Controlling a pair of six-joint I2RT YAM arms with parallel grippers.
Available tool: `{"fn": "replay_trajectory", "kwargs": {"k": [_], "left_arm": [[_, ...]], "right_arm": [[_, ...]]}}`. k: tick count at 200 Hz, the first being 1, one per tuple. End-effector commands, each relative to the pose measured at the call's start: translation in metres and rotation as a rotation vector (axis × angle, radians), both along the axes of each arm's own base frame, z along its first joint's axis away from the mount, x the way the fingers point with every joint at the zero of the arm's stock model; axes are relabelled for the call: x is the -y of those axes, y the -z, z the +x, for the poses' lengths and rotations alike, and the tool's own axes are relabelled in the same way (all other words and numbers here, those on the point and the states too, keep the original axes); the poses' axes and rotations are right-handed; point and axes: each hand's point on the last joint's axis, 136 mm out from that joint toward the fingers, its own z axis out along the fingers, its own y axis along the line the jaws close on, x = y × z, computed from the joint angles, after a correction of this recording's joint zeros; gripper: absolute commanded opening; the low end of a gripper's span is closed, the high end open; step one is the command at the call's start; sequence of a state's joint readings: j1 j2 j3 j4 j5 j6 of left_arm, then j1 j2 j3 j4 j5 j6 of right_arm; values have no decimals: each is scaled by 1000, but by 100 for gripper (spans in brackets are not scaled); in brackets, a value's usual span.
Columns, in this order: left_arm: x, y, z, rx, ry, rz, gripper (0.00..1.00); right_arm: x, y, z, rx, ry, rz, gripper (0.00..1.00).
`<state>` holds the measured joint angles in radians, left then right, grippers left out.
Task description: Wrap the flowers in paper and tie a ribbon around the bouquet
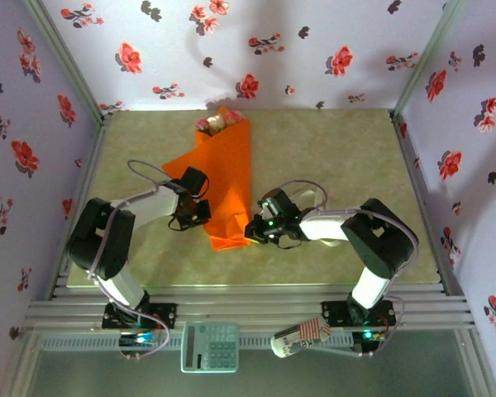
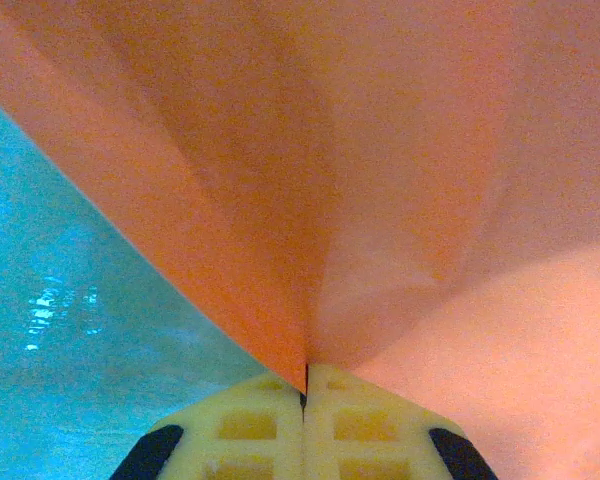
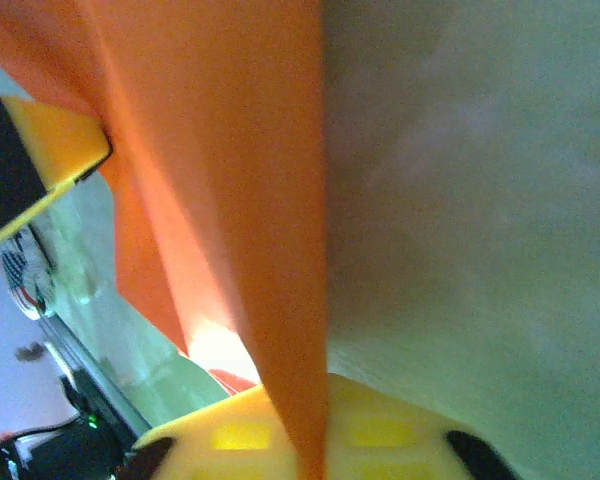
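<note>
The orange paper (image 1: 223, 178) lies folded lengthwise on the table, wrapped around the flowers (image 1: 215, 124), whose pink and cream heads stick out at its far end. My left gripper (image 1: 200, 212) is shut on the paper's left edge; in the left wrist view the sheet (image 2: 380, 180) fans out from between the closed fingertips (image 2: 270, 420). My right gripper (image 1: 253, 230) is closing on the near right corner, and in the right wrist view a strip of paper (image 3: 270, 200) runs down between its fingers (image 3: 380, 430). The ribbon is partly hidden under my right arm.
The green tabletop (image 1: 339, 157) stretches right of the paper, closed in by purple flowered walls (image 1: 314, 50). On the front rail lie a pale keypad device (image 1: 209, 346) and a small striped object (image 1: 302, 337).
</note>
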<state>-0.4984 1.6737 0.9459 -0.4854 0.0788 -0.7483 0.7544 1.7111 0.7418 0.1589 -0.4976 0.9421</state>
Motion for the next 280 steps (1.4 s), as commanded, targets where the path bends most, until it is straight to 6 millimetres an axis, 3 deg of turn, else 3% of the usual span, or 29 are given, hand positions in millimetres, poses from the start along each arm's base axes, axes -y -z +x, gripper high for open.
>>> {"fn": "replay_trajectory", "kwargs": {"k": [1, 28, 46, 56, 69, 114, 184, 195, 211, 227, 244, 280], "left_arm": [[2, 1, 4, 4, 29, 25, 0], [3, 0, 7, 8, 36, 25, 0], [5, -1, 8, 11, 44, 22, 0], [7, -2, 9, 15, 50, 21, 0], [8, -2, 10, 18, 57, 16, 0], [10, -1, 11, 10, 65, 27, 0], [1, -5, 6, -7, 47, 83, 0], [-2, -9, 4, -4, 40, 93, 0], [-2, -13, 2, 5, 35, 91, 0], [-2, -13, 0, 3, 35, 91, 0], [-2, -14, 1, 4, 37, 99, 0], [-5, -10, -1, -20, 53, 152, 0]], "right_arm": [[3, -1, -2, 16, 12, -1, 0], [6, -3, -4, 25, 12, -9, 0], [9, -8, 1, 49, 16, -12, 34], [12, -10, 7, 69, 29, -17, 43], [13, -13, 17, 83, 37, -11, 47], [1, -10, 36, 73, 19, 15, 42], [1, -5, 36, 64, 39, 15, 5], [1, -3, 35, 62, 30, 5, 7], [1, -2, 32, 61, 14, -10, 32], [1, -1, 31, 63, 12, -11, 42], [1, 0, 32, 65, 12, -11, 42], [-2, 3, 38, 75, 15, -15, 28]]}}
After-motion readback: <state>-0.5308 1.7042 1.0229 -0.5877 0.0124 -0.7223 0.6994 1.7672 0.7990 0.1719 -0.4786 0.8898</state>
